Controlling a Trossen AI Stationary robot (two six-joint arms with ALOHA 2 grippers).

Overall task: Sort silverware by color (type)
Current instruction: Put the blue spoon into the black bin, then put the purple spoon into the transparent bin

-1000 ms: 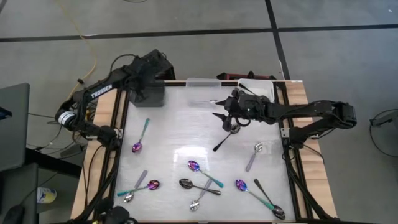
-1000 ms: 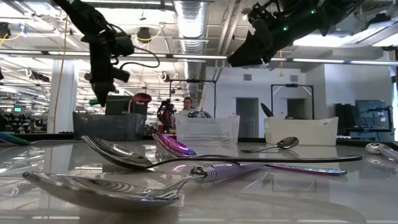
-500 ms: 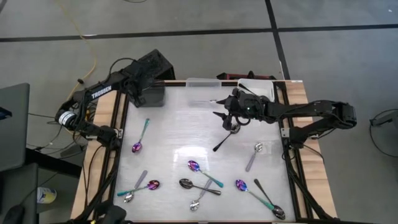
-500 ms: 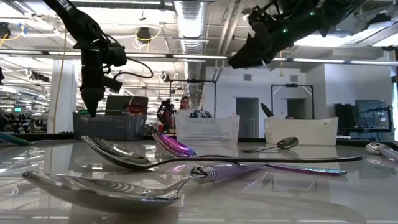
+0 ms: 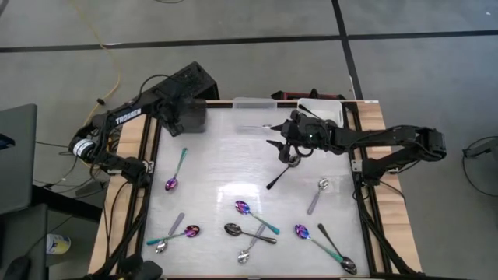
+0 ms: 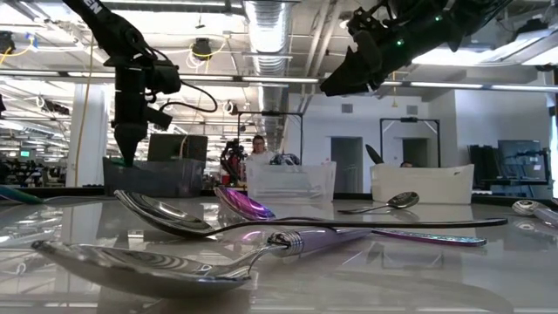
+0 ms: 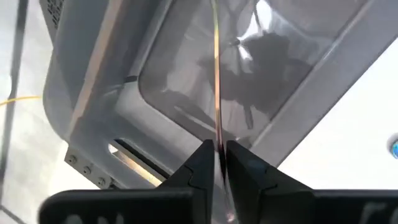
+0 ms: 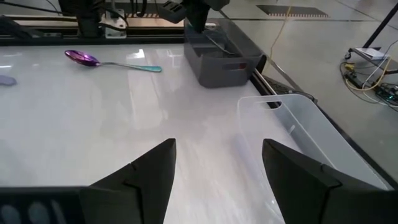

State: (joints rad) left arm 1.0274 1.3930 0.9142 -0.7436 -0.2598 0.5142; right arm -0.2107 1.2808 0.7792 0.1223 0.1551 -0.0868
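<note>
My left gripper (image 5: 189, 109) hangs over the dark grey bin (image 5: 194, 123) at the table's far left, shut on a thin spoon (image 7: 216, 93) seen edge-on that reaches down into the bin. My right gripper (image 5: 272, 134) hovers open above the table's far middle, near a black spoon (image 5: 280, 174) lying flat. Several more spoons lie on the table: a purple one with a teal handle (image 5: 176, 169) at the left, and silver, dark and purple ones along the near side (image 5: 249, 225). My left gripper pinches the spoon's thin handle (image 7: 216, 142) between its two fingers, which come from above, slanting steeply down, and lie along it. The spoon runs on past the fingertips into the grey bin (image 8: 222, 45). Whether its far end touches the bin, I cannot tell.
A clear bin (image 5: 253, 105) and a white bin (image 5: 325, 109) stand along the far edge, to the right of the grey one. The table has a raised frame (image 5: 366, 210) at its sides. The white top between the bins and the spoons is bare.
My left gripper has sunk toward the dark grey bin and tipped more steeply downward, carrying the spoon with it.
</note>
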